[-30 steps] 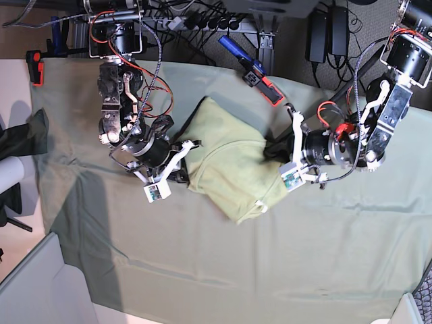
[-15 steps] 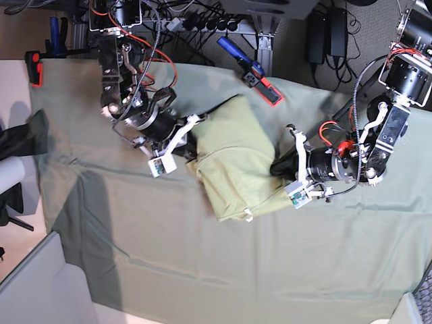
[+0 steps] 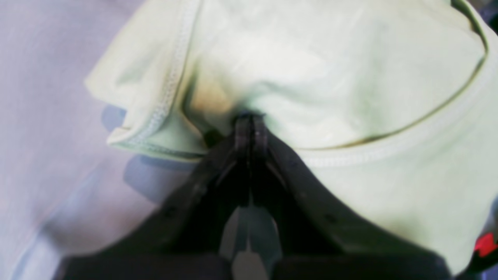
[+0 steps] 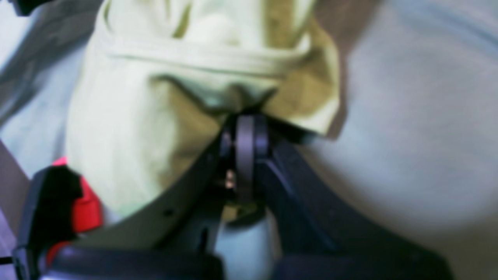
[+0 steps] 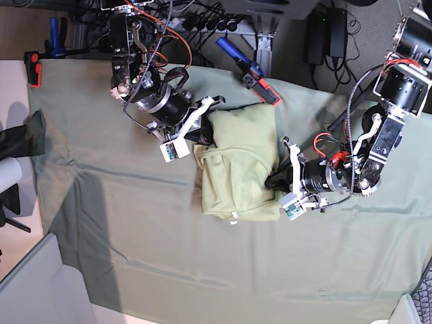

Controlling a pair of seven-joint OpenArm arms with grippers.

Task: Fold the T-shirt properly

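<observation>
The pale yellow-green T-shirt lies bunched and partly folded on the grey-green tablecloth, with a small white tag at its lower edge. My left gripper, on the base view's right, is shut on the shirt's right lower edge; in the left wrist view the closed tips pinch the cloth near a hem. My right gripper, on the base view's left, is shut on the shirt's upper left edge; in the right wrist view its tips grip bunched fabric.
A blue and red tool lies on the tablecloth just behind the shirt. Cables and power bricks sit beyond the table's far edge. A dark object lies at the left edge. A red clamp sits at the far left corner.
Both grippers have carried the shirt, turning it: the right gripper moved up and right, the left gripper moved down and left. The shirt now lies more square.
</observation>
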